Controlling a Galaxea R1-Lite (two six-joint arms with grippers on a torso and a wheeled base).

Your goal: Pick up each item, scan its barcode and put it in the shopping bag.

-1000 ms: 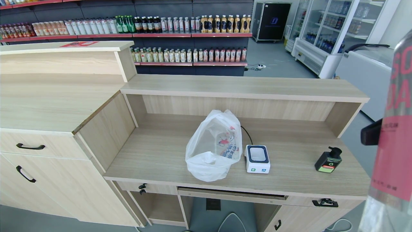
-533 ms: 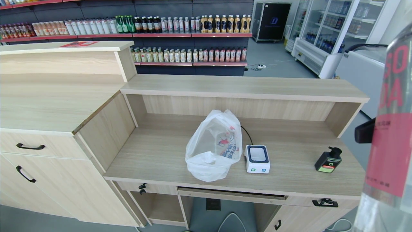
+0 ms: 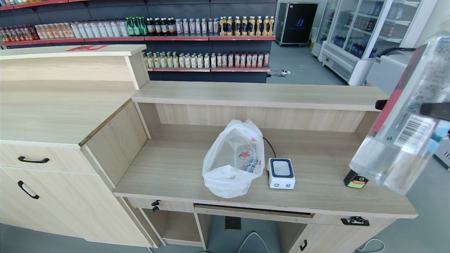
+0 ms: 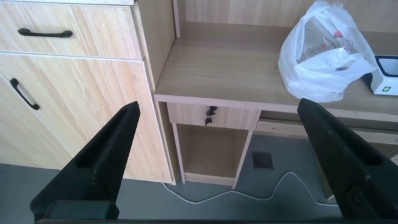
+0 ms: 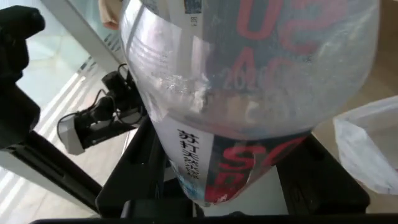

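Note:
A clear soda water bottle (image 3: pixel 404 116) with a pink label and a barcode hangs tilted at the right, close to the head camera, above the desk's right end. My right gripper (image 3: pixel 411 107) is shut on it; black fingers (image 3: pixel 434 110) cross its label. The right wrist view shows the bottle (image 5: pixel 249 93) close up. A white shopping bag (image 3: pixel 233 158) stands open on the desk, with a white barcode scanner (image 3: pixel 281 173) just right of it. A small dark pump bottle (image 3: pixel 355 181) sits partly hidden behind the held bottle. My left gripper (image 4: pixel 217 162) hangs open, low in front of the desk's left side.
The wooden desk (image 3: pixel 182 165) has a raised back ledge and a higher counter (image 3: pixel 59 109) to the left. The scanner's black cable runs behind the bag. Drawers and an open recess lie under the desk (image 4: pixel 214 149). Shelves of drinks (image 3: pixel 197 28) and fridges stand far behind.
The held bottle has swung from upright at the right edge to tilted, its base moving leftward over the desk end and its barcode turning into sight. It now covers the top of the pump bottle.

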